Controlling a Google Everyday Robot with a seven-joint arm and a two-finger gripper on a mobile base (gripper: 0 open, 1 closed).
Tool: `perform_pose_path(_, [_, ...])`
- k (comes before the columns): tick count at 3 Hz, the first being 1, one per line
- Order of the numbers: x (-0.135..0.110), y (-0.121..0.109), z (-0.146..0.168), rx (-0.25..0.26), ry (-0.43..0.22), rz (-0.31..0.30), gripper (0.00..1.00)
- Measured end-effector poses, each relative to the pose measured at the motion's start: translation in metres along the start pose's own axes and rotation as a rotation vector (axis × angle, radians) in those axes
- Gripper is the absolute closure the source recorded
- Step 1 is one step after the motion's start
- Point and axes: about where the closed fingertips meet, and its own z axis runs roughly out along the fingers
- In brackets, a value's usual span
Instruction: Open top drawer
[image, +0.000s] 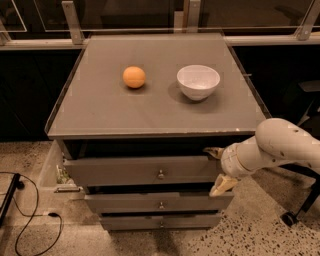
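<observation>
gripper (218, 168) is sitting at the right end of the top drawer (130, 171), with its two pale fingers standing apart, one finger (214, 152) pointing in at the upper edge of the drawer front and the other lying down by the lower edge, so the end of the front panel is lying between them (whether either finger is actually pressing on the panel, i cannot tell). white arm (280, 145) is reaching in from the right side of the view, low beside the cabinet. top drawer is sitting directly under the grey tabletop (150, 112), with a dark gap showing above its front and a small round knob (160, 174) at its centre. middle drawer (125, 203) and bottom drawer (130, 220) are stacking below it, each with its own knob. on the tabletop an orange ball (134, 77) is resting left of centre, and a white bowl (198, 81) is standing upright to its right, the two well apart. black cable (30, 220) is curling over the speckled floor at the lower left.
</observation>
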Motion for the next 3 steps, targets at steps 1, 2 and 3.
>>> perform_pose_path(1, [0.000, 0.003, -0.003, -0.011, -0.001, 0.000, 0.47])
perform_pose_path(2, [0.001, 0.010, -0.013, -0.025, -0.002, 0.005, 0.70])
perform_pose_path(3, [-0.001, 0.020, -0.024, -0.039, -0.004, 0.010, 0.94])
